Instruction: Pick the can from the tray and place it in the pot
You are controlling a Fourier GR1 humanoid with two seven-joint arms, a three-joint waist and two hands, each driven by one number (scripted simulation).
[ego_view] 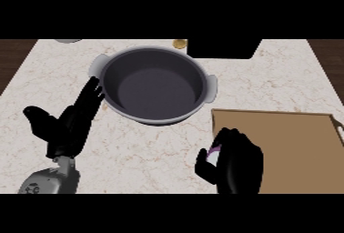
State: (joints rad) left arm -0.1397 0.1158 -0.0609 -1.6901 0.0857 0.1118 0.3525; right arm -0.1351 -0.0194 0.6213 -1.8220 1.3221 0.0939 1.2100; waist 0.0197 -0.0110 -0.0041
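The can, pale with a purple edge, is mostly hidden inside the curled fingers of the right hand at the left edge of the brown tray. The grey pot stands on the marble counter, well apart from the can. The left hand rests open left of the pot, fingers straight.

The left robot hand shows at the view's left, above its grey forearm, which enters from the lower left corner. Its fingers are straight and point up and slightly right, with the thumb spread out to the left. The hand is resting, holding nothing. The right robot hand rises from the lower edge, right of centre. Its fingers and thumb are curled inward round a small pale object, most of which the hand hides.
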